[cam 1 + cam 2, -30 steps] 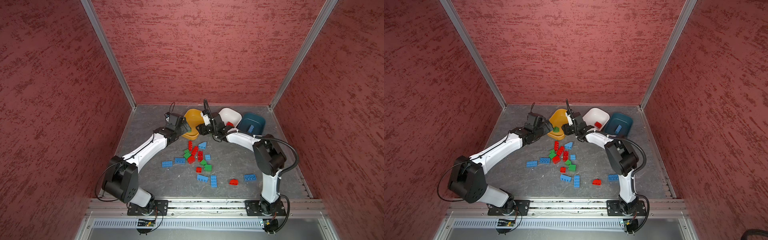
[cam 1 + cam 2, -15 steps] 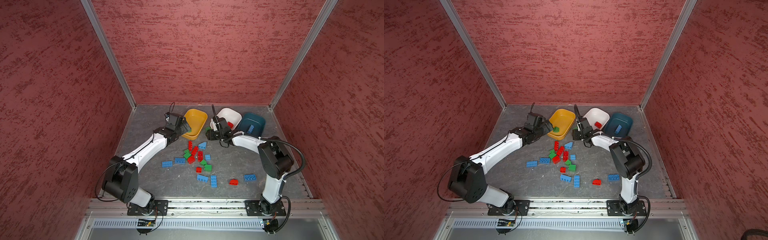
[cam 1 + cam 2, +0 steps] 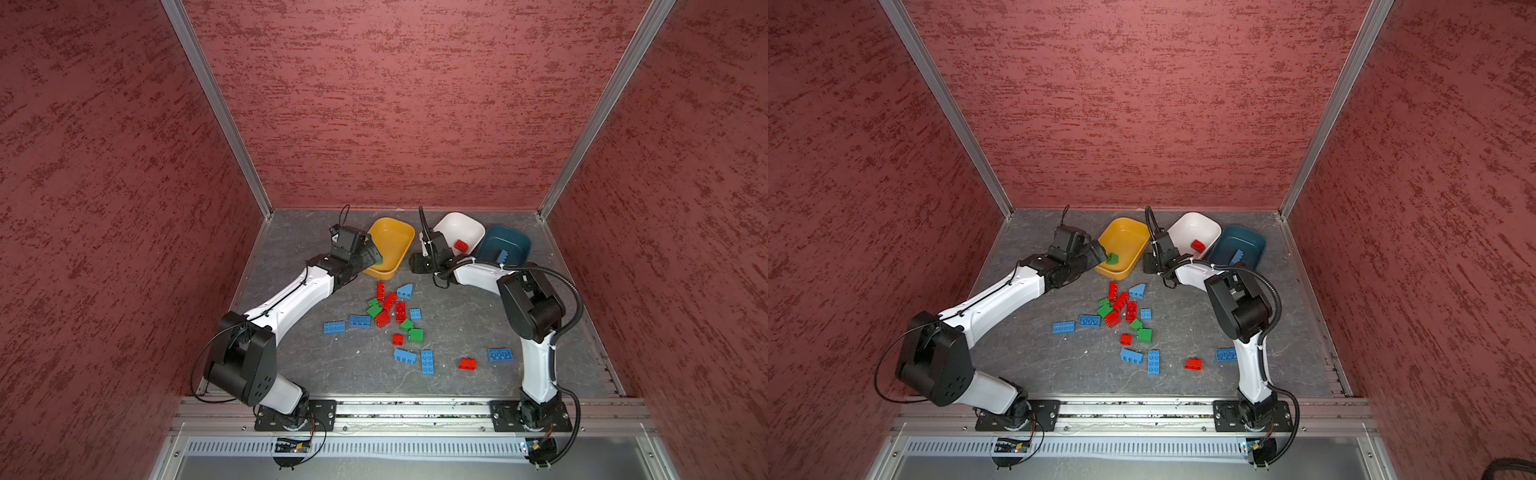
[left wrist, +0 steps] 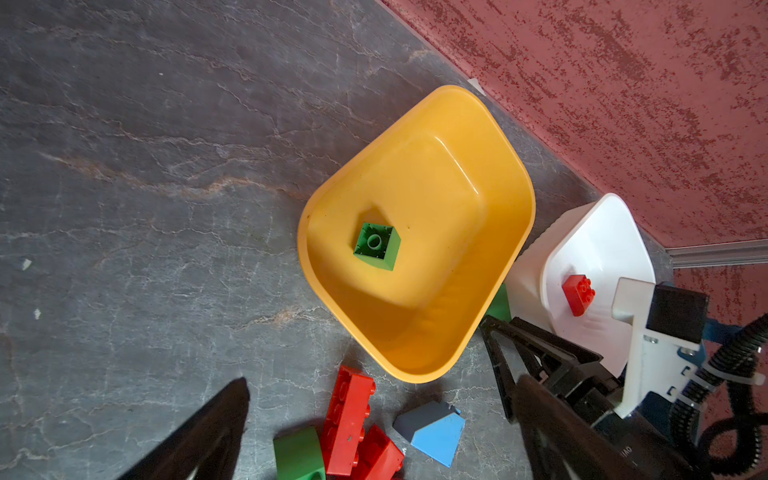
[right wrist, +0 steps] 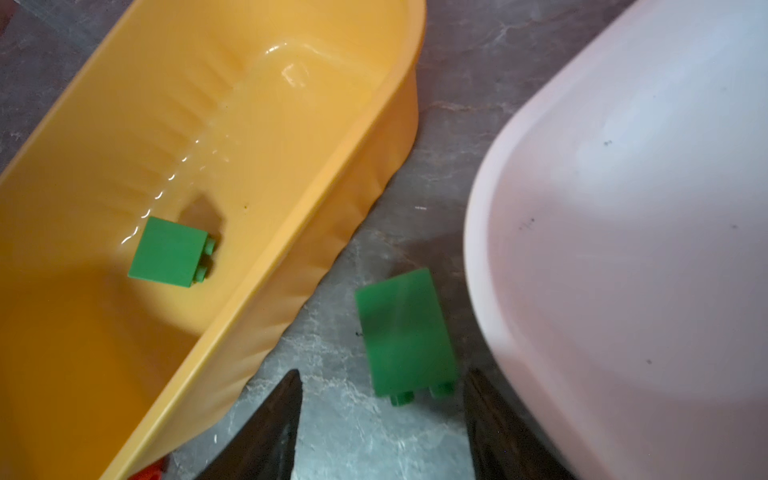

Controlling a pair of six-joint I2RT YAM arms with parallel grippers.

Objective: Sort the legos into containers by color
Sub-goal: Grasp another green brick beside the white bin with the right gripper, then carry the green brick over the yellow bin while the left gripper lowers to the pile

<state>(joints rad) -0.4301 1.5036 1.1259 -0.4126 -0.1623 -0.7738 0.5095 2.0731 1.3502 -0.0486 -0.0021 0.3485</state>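
Three containers stand at the back: a yellow tub (image 3: 392, 239), a white tub (image 3: 465, 226) and a teal tub (image 3: 515, 241). One green lego (image 4: 377, 246) lies in the yellow tub (image 4: 436, 166), a red one (image 3: 461, 246) in the white tub, a blue one (image 3: 502, 255) in the teal tub. My left gripper (image 3: 372, 253) hangs open at the yellow tub's near-left rim, with nothing between its fingers. My right gripper (image 5: 382, 372) is open, low over the floor between the yellow tub (image 5: 291, 124) and the white tub (image 5: 623, 208). A loose green lego (image 5: 405, 332) lies there, its studded end between the fingertips, touching neither.
Several red, green and blue legos (image 3: 390, 309) are scattered mid-floor in front of the tubs. A red one (image 3: 467, 364) and a blue one (image 3: 498, 354) lie near the right arm's base. Red walls close in three sides, and a metal rail (image 3: 415, 409) runs along the front.
My right gripper has come away from the yellow tub's right rim and dropped into the gap beside the white tub. The left arm has hardly moved.
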